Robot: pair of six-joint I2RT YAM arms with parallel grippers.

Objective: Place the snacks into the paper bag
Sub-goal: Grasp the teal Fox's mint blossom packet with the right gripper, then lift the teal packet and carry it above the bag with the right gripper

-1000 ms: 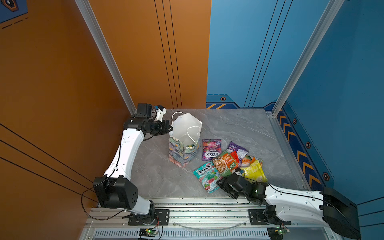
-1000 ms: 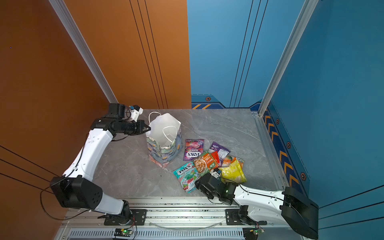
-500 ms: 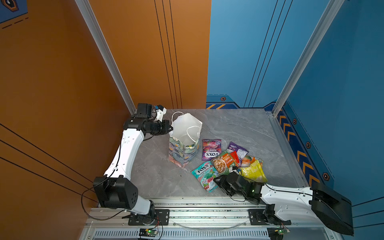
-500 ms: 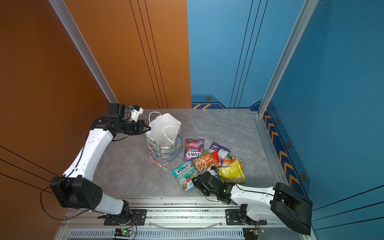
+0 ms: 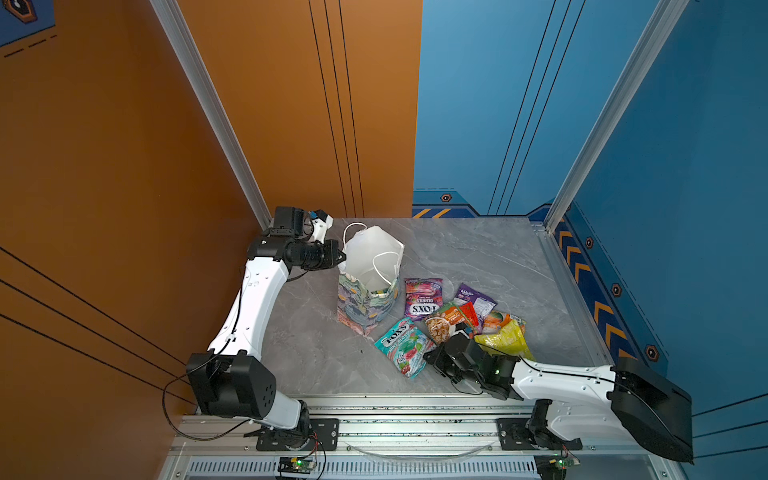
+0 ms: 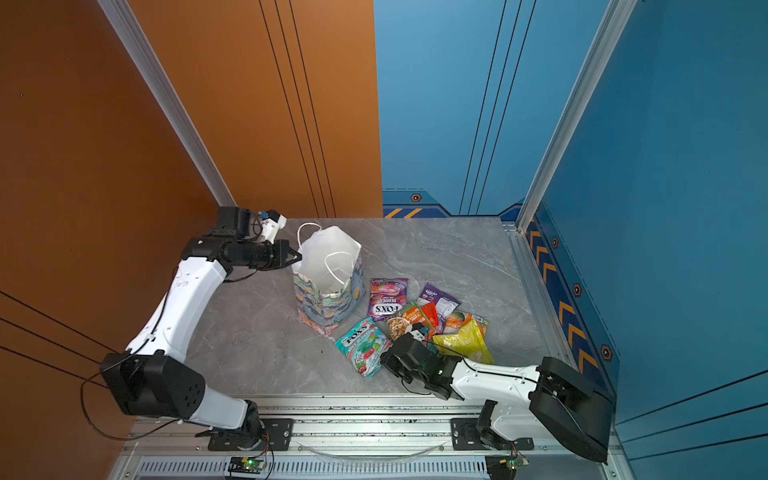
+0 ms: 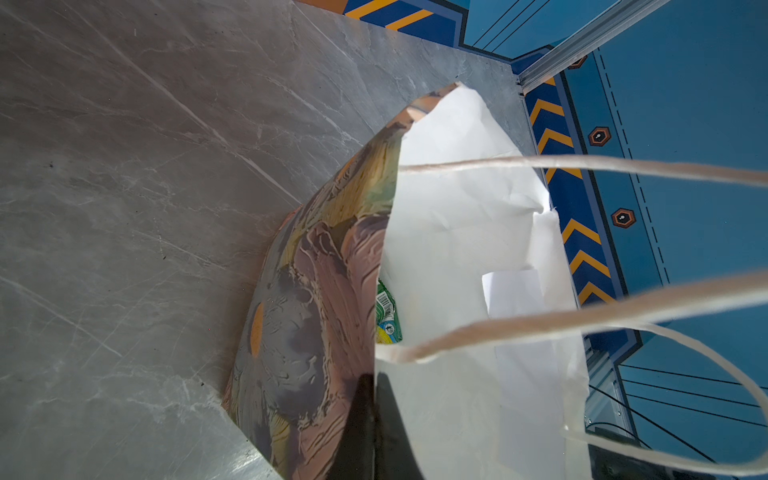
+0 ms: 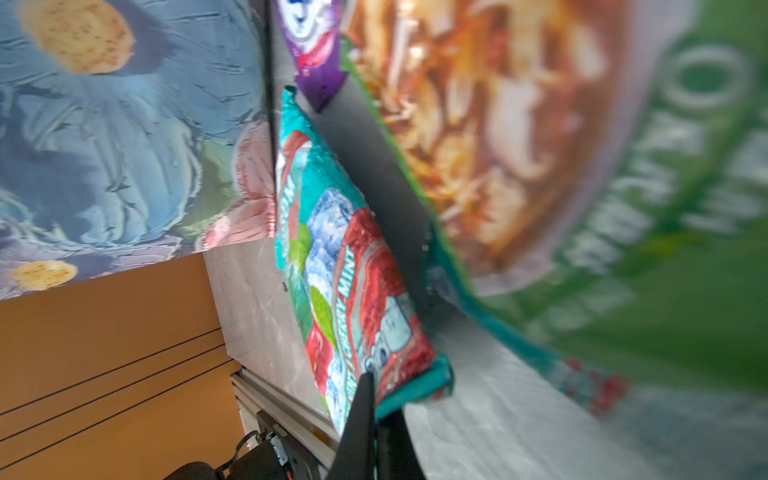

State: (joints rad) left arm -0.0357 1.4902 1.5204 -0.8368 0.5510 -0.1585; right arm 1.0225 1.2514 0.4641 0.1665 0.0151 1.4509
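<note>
While left fingers (image 7: 359, 424) hold the paper bag (image 7: 299, 332) by its rim, right fingers (image 8: 361, 415) clamp the teal FOX'S mint packet (image 8: 353, 270), its length stretching away toward the bag.

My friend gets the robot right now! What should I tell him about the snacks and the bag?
Grippers: the left gripper is shut on the paper bag rim, holding it open and upright. The right gripper is shut on an edge of the teal mint packet.
Done: one green packet shows inside the bag.
Left: bag the teal one, then the pile beside the bag on the table: the purple FOX'S packet, orange packet, small purple packet and yellow packet, and any hidden underneath.
</note>
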